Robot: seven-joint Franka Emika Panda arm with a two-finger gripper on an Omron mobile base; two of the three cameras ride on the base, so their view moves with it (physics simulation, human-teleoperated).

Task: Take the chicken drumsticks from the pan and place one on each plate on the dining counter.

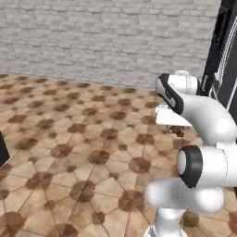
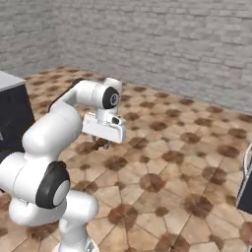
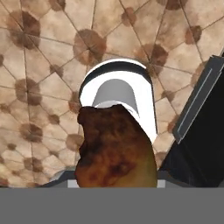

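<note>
Drumstick [image 3: 116, 148] clamped in pincer [image 2: 102, 143], high above open tiled floor [image 1: 69, 139].

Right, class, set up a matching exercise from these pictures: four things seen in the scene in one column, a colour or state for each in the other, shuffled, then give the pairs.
Things:
1. chicken drumstick
2. gripper
3. floor
4. back wall

Descriptions:
A. grey brick
B. orange-brown, held up above the tiles
C. tan tiles with brown patches
D. shut on the meat, pointing down

Pairs: 1-B, 2-D, 3-C, 4-A
</note>
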